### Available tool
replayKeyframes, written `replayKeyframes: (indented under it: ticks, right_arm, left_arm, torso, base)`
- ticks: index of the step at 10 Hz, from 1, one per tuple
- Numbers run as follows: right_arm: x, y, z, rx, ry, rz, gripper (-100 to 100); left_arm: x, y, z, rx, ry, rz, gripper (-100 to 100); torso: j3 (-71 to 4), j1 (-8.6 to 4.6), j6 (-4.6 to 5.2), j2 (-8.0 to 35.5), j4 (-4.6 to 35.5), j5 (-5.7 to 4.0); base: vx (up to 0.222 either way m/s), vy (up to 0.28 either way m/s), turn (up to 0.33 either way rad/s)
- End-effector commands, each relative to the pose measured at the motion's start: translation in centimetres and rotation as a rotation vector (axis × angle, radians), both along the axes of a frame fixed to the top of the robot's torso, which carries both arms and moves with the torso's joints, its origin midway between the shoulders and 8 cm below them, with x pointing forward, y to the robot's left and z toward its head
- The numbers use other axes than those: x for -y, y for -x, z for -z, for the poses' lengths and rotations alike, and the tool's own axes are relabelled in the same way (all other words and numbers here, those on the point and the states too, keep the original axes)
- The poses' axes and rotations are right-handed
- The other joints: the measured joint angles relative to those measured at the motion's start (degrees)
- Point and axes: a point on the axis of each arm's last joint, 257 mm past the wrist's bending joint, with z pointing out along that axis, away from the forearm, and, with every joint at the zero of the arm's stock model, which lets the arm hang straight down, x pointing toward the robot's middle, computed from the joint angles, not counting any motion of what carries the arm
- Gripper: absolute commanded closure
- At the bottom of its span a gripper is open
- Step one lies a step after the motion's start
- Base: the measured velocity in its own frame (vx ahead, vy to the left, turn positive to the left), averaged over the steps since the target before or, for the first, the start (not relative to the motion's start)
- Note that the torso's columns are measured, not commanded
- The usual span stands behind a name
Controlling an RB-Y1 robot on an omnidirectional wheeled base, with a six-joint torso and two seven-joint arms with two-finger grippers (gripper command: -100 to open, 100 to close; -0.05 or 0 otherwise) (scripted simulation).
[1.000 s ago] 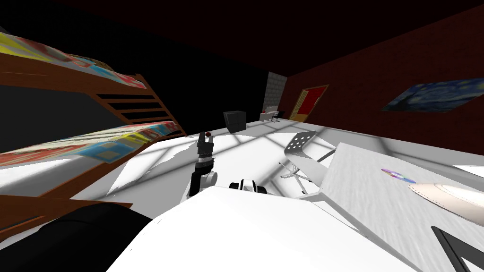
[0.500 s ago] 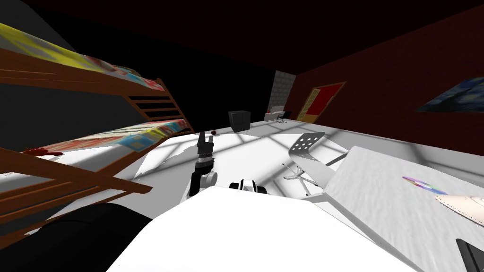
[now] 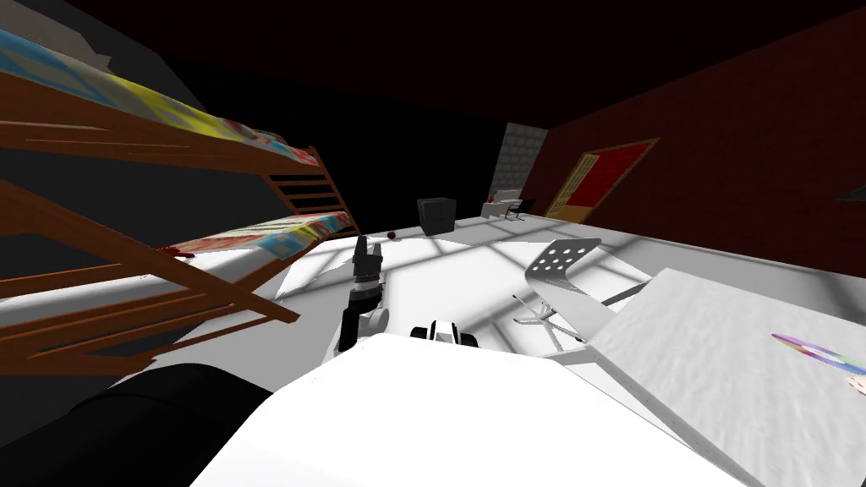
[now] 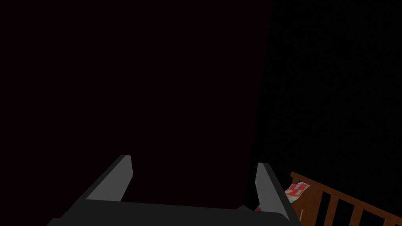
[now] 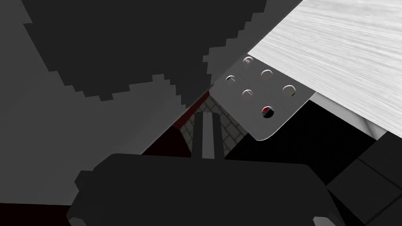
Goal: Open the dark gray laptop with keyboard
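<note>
Since both arms are tucked in at the lower middle of the head view, I take this as a pose for moving about, not a reach. Nearest, the left gripper (image 3: 366, 245) points upward just left of the centre of the frame. Its wrist view shows its fingers (image 4: 116, 178) spread wide with nothing between them, probably kept ready for a lid edge. The right gripper (image 5: 208, 135) has its fingers (image 5: 199, 133) pressed together on nothing, which suits an arm that is only being carried along. It looks toward the holed back of a chair (image 5: 267, 98) and the edge of a white table (image 5: 345, 51). In the head view that table takes the lower right, carrying a many-coloured disc (image 3: 816, 351) at the right edge, with the chair just beside its left edge. Where the laptop lies I cannot tell. My guess is that it is on the table past the right edge of the frame, so well apart from both pairs of fingers and to their right. A turn toward the table would be needed before any reach. At the left stands a wooden bunk bed (image 3: 279, 234). Farther off, in the upper middle, are a dark box (image 3: 436, 216) and a red door (image 3: 605, 182).
</note>
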Motion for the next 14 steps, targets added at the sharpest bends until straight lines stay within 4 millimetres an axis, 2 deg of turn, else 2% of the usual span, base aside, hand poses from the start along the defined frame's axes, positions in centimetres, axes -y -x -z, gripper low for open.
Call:
replayKeyframes:
  ticks: [1,2,3,5,6,7,8,9,10,12,13,14]
  right_arm:
    - [0.0,0.8,2.6,-0.013,-0.080,0.023,100]
    - [0.2,1.3,2.8,-0.002,-0.096,0.040,100]
    - [0.7,0.7,4.2,-0.037,-0.124,0.051,100]
    - [1.2,1.2,5.3,-0.070,-0.165,0.054,100]
    - [1.4,2.4,5.9,-0.068,-0.190,0.087,100]
    - [1.4,2.4,5.9,-0.049,-0.205,0.097,100]
    - [2.3,2.3,6.7,-0.093,-0.215,0.115,100]
    - [2.9,3.0,6.9,-0.116,-0.227,0.126,100]
    - [3.0,4.1,7.5,-0.139,-0.244,0.144,100]
    - [3.1,4.5,7.8,-0.105,-0.276,0.175,100]
    - [4.3,5.1,8.0,-0.155,-0.269,0.204,100]
    - [4.7,5.8,8.0,-0.175,-0.275,0.215,100]
  left_arm:
    - [0.0,0.0,0.0,0.000,0.000,0.000,0]
    - [0.0,0.0,0.0,-0.001,0.000,-0.001,0]
    - [0.0,0.0,0.0,-0.001,0.000,-0.001,0]
    - [0.0,0.0,0.0,0.000,0.000,0.000,0]
    - [0.0,0.0,0.0,0.000,0.000,0.000,0]
    - [0.0,0.0,0.0,-0.001,0.000,-0.001,0]
    - [0.0,0.0,0.0,-0.001,0.000,-0.001,0]
    - [0.0,0.0,0.0,0.000,0.000,0.000,0]
    - [0.0,0.0,0.0,0.000,0.000,0.000,0]
    - [0.0,0.0,0.0,-0.001,0.000,-0.001,0]
    - [0.0,0.0,0.0,-0.001,0.000,-0.001,0]
    - [0.0,0.0,0.0,0.000,0.000,0.000,0]
  torso:
    - [-0.2,-0.19,0.25,-0.2,-0.1,0.01]
    - [-0.4,-0.24,0.23,-0.5,-0.2,0.01]
    - [-0.4,-0.11,0.16,-0.6,-0.2,0.06]
    - [0.0,-0.11,-0.06,0.0,0.0,-0.07]
    - [-0.2,-0.08,0.17,-0.3,-0.1,0.01]
    - [-0.4,-0.03,0.22,-0.5,-0.2,0.07]
    - [-0.4,0.00,0.18,-0.6,-0.2,0.10]
    - [-0.1,0.13,0.06,-0.1,-0.1,0.13]
    - [0.0,0.17,0.16,0.1,0.0,0.14]
    - [-0.4,-0.06,0.23,-0.6,-0.2,0.07]
    - [-0.5,-0.07,0.16,-0.6,-0.2,0.07]
    - [-0.1,0.22,0.07,0.0,-0.1,0.15]
  base:
    - [-0.034,-0.022,-0.080]
    - [0.006,-0.032,-0.033]
    - [-0.128,-0.009,0.291]
    - [-0.155,0.034,0.259]
    - [-0.034,0.031,-0.013]
    - [0.000,0.013,-0.032]
    - [-0.160,0.043,0.309]
    - [-0.217,0.060,0.447]
    - [-0.105,0.043,0.096]
    - [0.000,0.011,-0.053]
    - [-0.167,0.075,0.301]
    - [-0.194,0.091,0.417]
